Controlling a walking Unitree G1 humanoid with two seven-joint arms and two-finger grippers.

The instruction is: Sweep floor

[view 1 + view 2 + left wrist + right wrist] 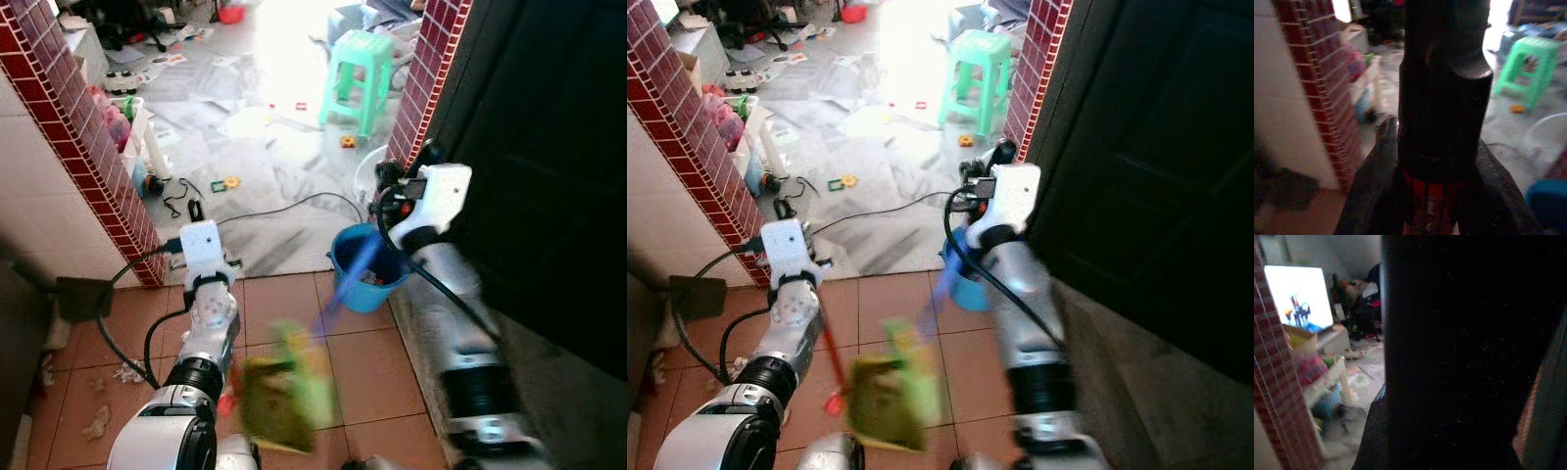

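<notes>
My left gripper (pixel 196 217) is shut on a red handle (pixel 828 357) with a black cap (pixel 1442 122); its fingers (pixel 1376 186) press on both sides of it. The handle runs down to a blurred green and yellow dustpan (pixel 284 387) over the orange tiles in front of me. My right gripper (pixel 389 191) is raised beside the brick doorpost and is shut on a blurred blue handle (pixel 358 264) that slants down toward a separate green broom head. In the right wrist view a dark shaft (pixel 1449 357) stands close in front. Scraps of litter (pixel 98 421) lie on the tiles at lower left.
A blue bucket (pixel 343 245) stands by the right doorpost (pixel 421 78), with a dark door (pixel 549 147) beyond. The left brick pillar (pixel 88 137) narrows the doorway. A black cable (pixel 294 206), toys and a green stool (pixel 358 78) lie on the grey floor ahead.
</notes>
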